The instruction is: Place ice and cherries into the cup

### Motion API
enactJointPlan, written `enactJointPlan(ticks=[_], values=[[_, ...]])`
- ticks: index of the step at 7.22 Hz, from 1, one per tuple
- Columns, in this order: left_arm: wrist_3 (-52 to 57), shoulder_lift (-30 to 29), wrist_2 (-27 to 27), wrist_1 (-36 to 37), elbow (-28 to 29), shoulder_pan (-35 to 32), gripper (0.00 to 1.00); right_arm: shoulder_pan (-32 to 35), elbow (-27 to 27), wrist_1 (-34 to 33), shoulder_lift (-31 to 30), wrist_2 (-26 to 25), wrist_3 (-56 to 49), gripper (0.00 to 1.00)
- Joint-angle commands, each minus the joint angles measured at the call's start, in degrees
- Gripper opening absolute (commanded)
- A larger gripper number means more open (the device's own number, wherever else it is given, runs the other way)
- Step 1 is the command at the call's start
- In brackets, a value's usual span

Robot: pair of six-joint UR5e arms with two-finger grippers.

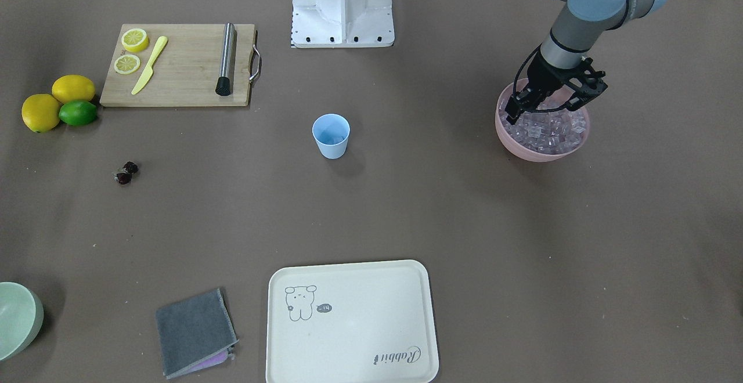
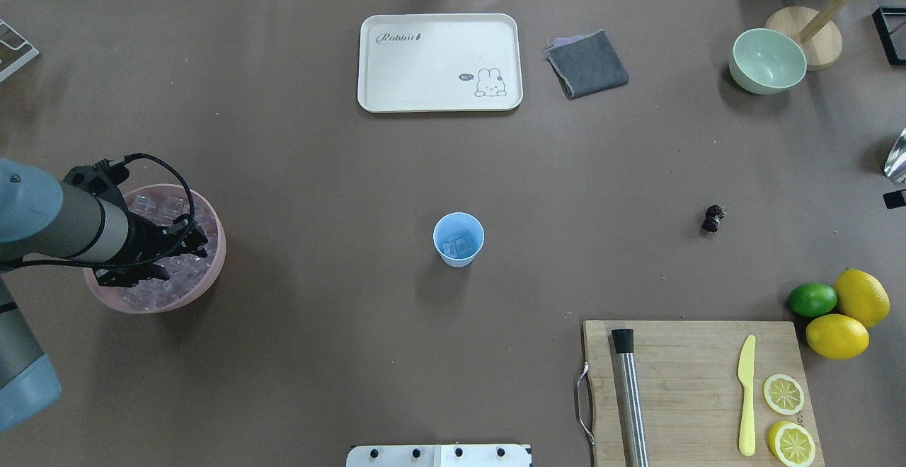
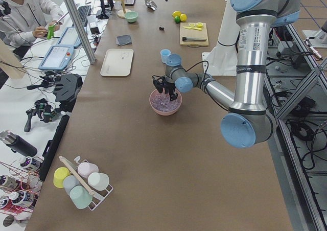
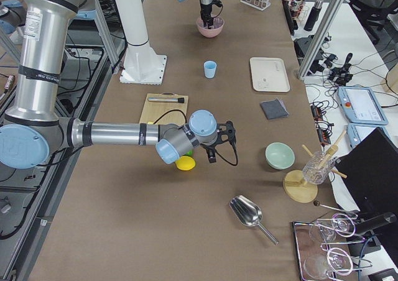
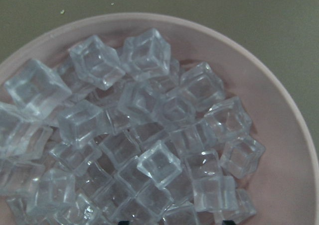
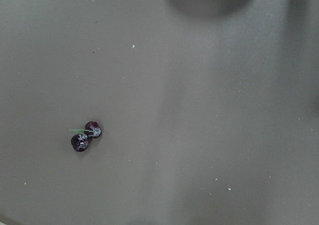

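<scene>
**Left jaws in the ice, cherries out on the worktop**

My left jaws are down in the pink bowl and partly open. The 2 black fingertips are dipped among the cubes, 1 toward each side of the heap. My left wrist camera gives cube on cube, clear and glassy, piled against the pink wall. Only dark slivers of the tips show at the bottom edge of that view.

The cup stands upright in the middle of the worktop, well apart from the bowl. From overhead I can see a few cubes lying at its bottom.

The cherries lie on bare worktop over on my right side, well apart from the cup. In my right wrist view the 2 dark fruits touch each other, and a thin green stem lies across them.

My right arm hangs above the worktop near the lemons. My right view shows the fingers clearly, and the right jaws are spread wide.

The cutting board sits at my near right. It carries 2 lemon halves, a yellow knife and a steel muddler. A lime touches the 2 whole lemons just beside the board.

Along the far edge are the cream tray, a folded grey cloth and a pale green bowl.
</scene>
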Motion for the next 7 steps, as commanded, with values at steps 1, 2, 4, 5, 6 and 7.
enactJointPlan(ticks=[1, 2, 4, 5, 6, 7], values=[[-0.1, 0.3, 0.1, 0.0, 0.0, 0.3, 0.68, 0.0, 0.0, 0.0, 0.0, 0.0, -0.1, 1.00], [-0.1, 0.1, 0.2, 0.0, 0.1, 0.4, 0.67, 0.0, -0.1, -0.1, 0.0, 0.0, -0.1, 1.00], [-0.9, 0.1, 0.2, 0.0, 0.2, 1.0, 0.54, 0.0, -0.1, -0.1, 0.0, 0.1, -0.1, 1.00], [-1.4, 0.1, 1.8, 0.0, 0.4, 1.9, 0.41, 0.0, -0.1, 0.0, -0.1, 0.1, -0.1, 1.00], [-2.0, 0.0, 3.3, 0.3, 0.6, 2.8, 0.27, 0.0, -0.1, 0.0, -0.1, 0.2, -0.1, 1.00], [-2.0, 0.2, 3.1, 0.5, 0.4, 2.8, 0.00, 0.0, -0.1, 0.0, -0.1, 0.3, -0.1, 1.00]])
